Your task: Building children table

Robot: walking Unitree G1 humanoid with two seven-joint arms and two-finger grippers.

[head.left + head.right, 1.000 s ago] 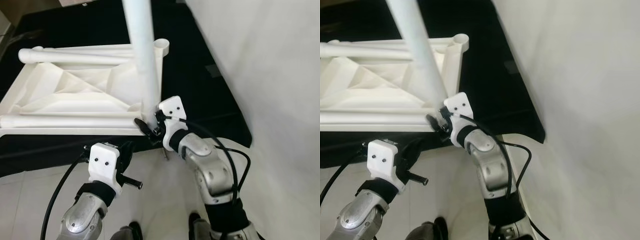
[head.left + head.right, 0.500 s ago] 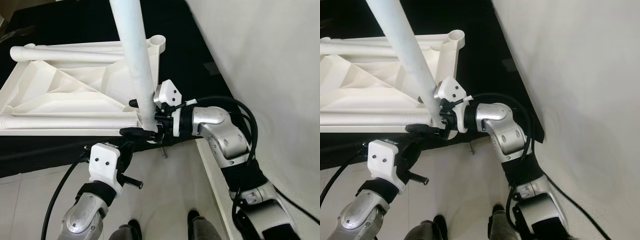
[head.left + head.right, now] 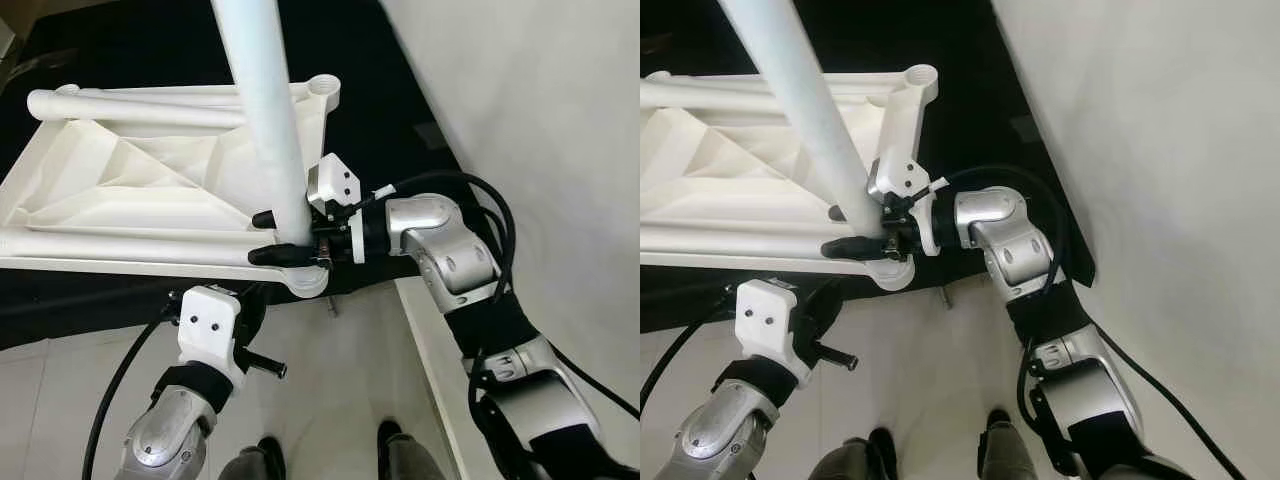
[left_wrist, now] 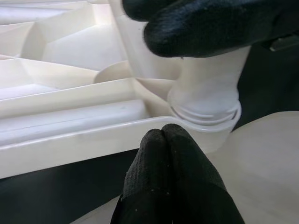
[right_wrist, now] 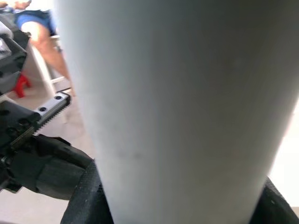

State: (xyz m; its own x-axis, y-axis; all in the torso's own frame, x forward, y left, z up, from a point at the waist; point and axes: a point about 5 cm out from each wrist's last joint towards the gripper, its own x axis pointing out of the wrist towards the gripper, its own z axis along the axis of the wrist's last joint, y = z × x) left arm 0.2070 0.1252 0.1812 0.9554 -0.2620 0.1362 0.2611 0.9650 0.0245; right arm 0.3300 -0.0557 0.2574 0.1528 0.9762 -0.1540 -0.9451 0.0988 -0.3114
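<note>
The right gripper (image 3: 282, 237) has its jaws tight around the white leg (image 3: 262, 110), twisting it into the upside-down tabletop's (image 3: 120, 200) near corner socket (image 4: 205, 109); the left gripper (image 4: 170, 140), jaws closed on nothing, waits below, and more turning looks needed.

1. The white plastic tabletop (image 3: 150, 200) lies upside down on a black surface, its ribbed underside facing up and its near corner reaching past the black edge over the pale floor.
2. One leg (image 3: 262, 110) stands upright in the near corner socket (image 3: 303, 278), a thick white tube rising out of frame.
3. Two more white tubes lie flat along the far and near rims.
4. An empty socket (image 3: 325, 88) sits open at the far corner.
</note>
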